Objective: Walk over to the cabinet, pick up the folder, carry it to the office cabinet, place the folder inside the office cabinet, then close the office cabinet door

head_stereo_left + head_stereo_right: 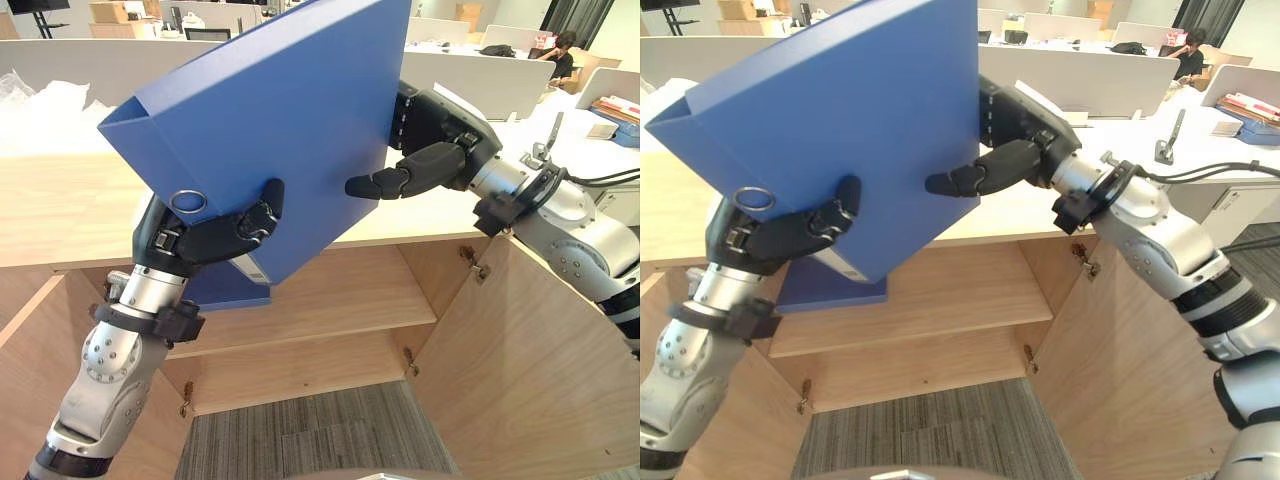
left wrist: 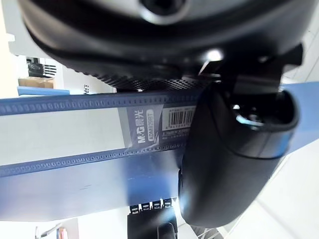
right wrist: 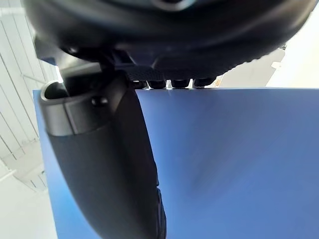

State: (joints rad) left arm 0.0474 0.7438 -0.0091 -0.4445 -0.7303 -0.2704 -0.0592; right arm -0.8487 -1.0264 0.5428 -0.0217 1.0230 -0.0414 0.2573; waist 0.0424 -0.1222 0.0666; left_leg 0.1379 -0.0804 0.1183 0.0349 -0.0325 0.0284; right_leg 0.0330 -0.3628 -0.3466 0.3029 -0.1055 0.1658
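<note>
Blue folder is up in the air, held by the left hand and tilted, w/ the spine end low toward the robot's left. It hangs in front of the cabinet's top surface, over the front edge, above the open compartment. Its lowest corner shows against the left end of the shelf; touching or not, can't tell.

Left hand is curled round the spine end, fingers wrapped onto the front cover just beside the metal ring. In the left wrist view the thumb lies across the spine label.

Right hand is open around the opposite edge: thumb over the front cover, fingers reaching over the edge behind it.

Right cabinet door stands swung out. Grey carpet lies below. In the bkgd a person sits at a far desk.
</note>
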